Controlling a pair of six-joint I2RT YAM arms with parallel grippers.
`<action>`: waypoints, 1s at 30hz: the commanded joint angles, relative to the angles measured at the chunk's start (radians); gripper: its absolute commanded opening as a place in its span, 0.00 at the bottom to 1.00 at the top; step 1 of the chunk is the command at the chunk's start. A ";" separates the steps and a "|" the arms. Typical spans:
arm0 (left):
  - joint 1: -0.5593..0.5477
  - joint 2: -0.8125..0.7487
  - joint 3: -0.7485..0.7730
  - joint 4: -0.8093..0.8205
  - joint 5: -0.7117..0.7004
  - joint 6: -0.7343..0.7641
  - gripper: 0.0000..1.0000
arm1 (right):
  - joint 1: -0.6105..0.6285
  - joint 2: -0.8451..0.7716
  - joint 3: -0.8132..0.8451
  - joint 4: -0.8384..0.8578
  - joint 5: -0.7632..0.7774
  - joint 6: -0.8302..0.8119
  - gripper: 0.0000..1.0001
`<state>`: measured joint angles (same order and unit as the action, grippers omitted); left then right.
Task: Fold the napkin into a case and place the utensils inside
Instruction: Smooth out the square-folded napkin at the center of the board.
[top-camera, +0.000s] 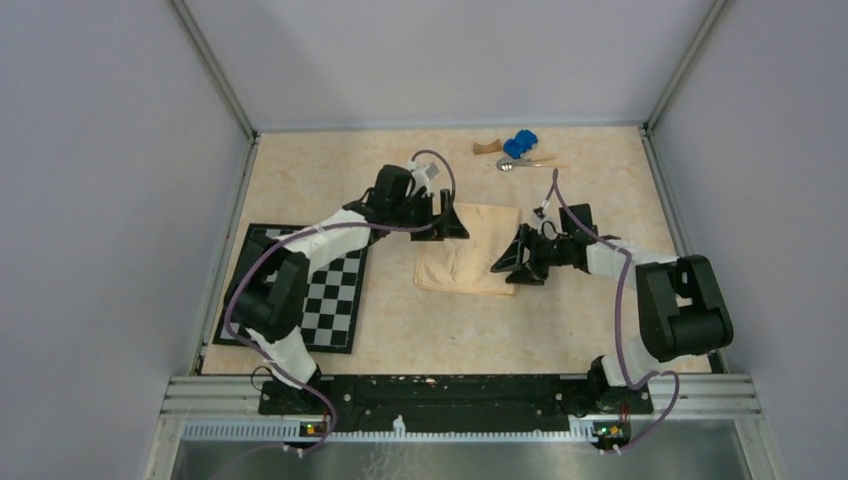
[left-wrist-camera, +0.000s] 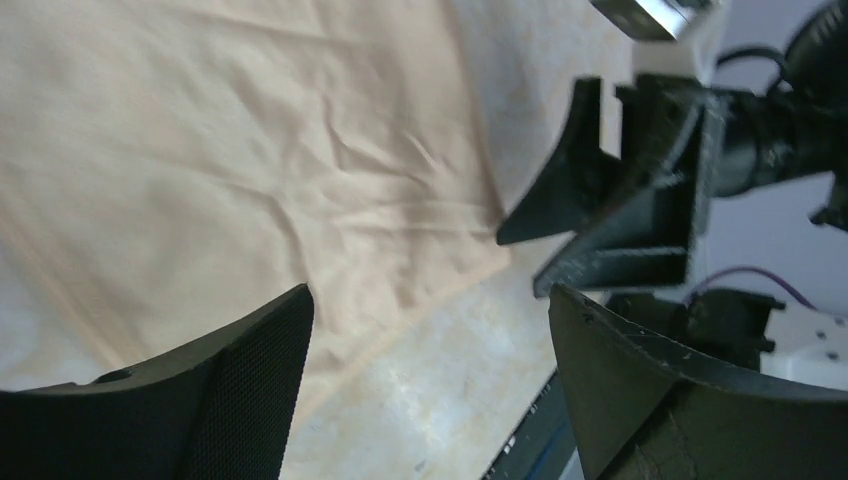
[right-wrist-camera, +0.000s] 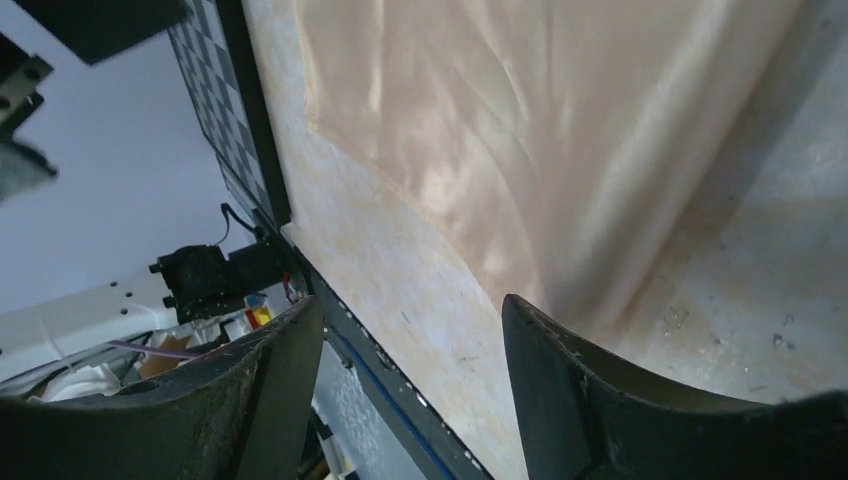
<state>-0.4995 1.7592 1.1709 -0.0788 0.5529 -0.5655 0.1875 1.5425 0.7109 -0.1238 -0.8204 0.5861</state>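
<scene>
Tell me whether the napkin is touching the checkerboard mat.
Apart. The top view shows a strip of bare table between the napkin and the checkerboard mat; the right wrist view shows the same gap.

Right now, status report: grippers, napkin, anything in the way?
Left gripper open, right gripper open, at napkin edges. Napkin not yet a case. Utensils far side, beside toy car.

I can't count the shiny silver metal utensils (top-camera: 510, 163) at one o'clock; the peach-orange cloth napkin (left-wrist-camera: 250, 150) runs off both wrist views.
</scene>
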 joint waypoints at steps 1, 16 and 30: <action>-0.035 -0.068 -0.166 0.134 0.085 -0.049 0.91 | 0.000 -0.075 -0.034 0.019 -0.011 -0.027 0.65; -0.036 -0.022 -0.329 0.137 -0.055 0.018 0.88 | 0.004 0.008 -0.143 0.076 0.022 -0.076 0.65; -0.034 -0.026 -0.395 0.137 -0.084 0.023 0.87 | -0.002 -0.149 -0.063 -0.046 0.054 -0.033 0.66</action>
<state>-0.5354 1.7103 0.8207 0.1230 0.5343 -0.5720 0.1802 1.4017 0.5770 -0.1925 -0.7383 0.5426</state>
